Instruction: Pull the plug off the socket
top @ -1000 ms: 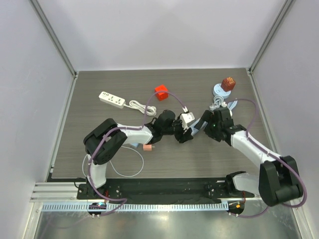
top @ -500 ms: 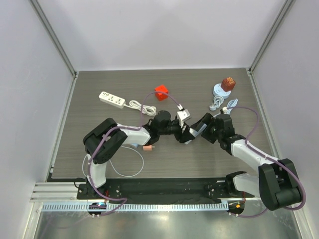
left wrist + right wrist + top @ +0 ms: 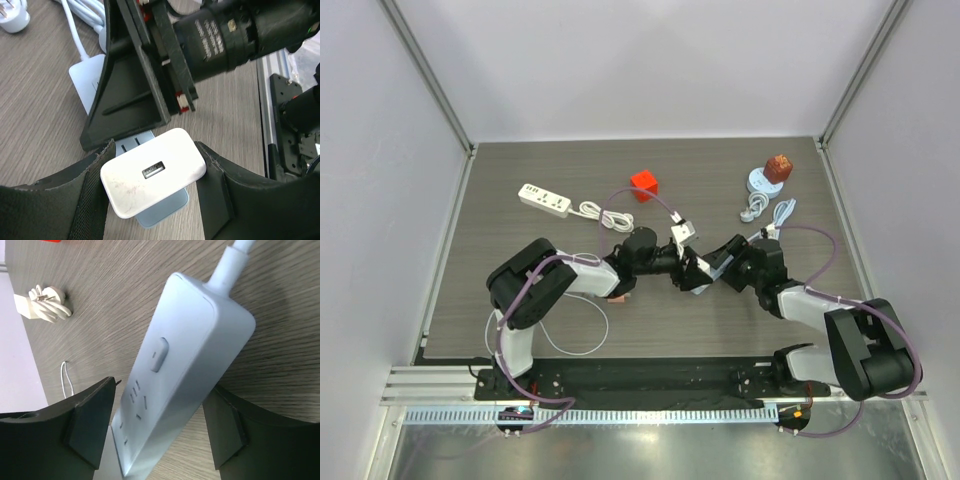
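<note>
left end effector point(image 3: 152, 165) is clamping the plug point(image 3: 152, 180): a glossy white rounded block, sitting in the pale-blue socket strip point(image 3: 185, 355) mid-worktop point(image 3: 720, 165), on matte grey woodgrain. right end effector point(image 3: 160, 407) is straddling the smooth, round-edged strip from 3 o'clock; can't tell if it's gripping.

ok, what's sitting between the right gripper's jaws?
The pale power strip, socket face up, straddled by the right gripper; seen in the right wrist view.
</note>
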{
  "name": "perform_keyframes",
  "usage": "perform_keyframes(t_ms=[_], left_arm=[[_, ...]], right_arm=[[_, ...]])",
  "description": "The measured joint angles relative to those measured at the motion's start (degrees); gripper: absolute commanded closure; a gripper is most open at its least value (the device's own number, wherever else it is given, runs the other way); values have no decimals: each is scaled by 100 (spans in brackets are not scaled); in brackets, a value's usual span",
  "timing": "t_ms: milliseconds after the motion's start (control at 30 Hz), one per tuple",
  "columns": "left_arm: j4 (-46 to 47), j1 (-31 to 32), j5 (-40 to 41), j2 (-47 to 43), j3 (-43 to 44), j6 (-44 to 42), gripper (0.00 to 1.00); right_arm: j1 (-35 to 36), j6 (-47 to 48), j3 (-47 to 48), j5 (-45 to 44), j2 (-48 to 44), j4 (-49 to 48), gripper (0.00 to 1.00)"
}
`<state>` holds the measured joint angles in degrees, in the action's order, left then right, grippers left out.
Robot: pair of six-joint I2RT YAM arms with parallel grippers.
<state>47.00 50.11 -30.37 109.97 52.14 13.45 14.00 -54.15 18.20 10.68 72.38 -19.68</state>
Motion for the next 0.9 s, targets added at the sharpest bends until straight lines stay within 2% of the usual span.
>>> perform_keyframes(t_ms=[33, 67, 133, 200, 233, 333, 533, 733, 900], left_arm=[[31, -7, -2, 0, 0, 24, 100], [87, -31, -4, 0, 0, 94, 100], [201, -68, -15, 0, 0, 291, 100], [267, -122, 15, 0, -35, 614, 100], [334, -168, 28, 13, -72, 776, 100], [555, -256, 11, 46, -170, 1137, 100], [968, -361, 7, 48, -457, 1679, 100], [1947, -901, 647, -109, -809, 1582, 100], [2085, -970, 769, -376, -861, 1320, 100]], right_arm=[[-2, 0, -9, 0, 46, -22, 28], [0, -9, -20, 9, 83, -52, 41], [2, -70, -37, 48, 116, -153, 59], [-2, -249, -66, 59, 118, -332, 71], [-17, -365, -79, 57, 118, -466, 82], [-17, -509, -131, 72, 118, -706, 99], [35, -516, -245, 68, 83, -793, 99], [2, -352, -522, 22, 17, -367, 99], [2, -341, -363, 107, 184, -310, 99]])
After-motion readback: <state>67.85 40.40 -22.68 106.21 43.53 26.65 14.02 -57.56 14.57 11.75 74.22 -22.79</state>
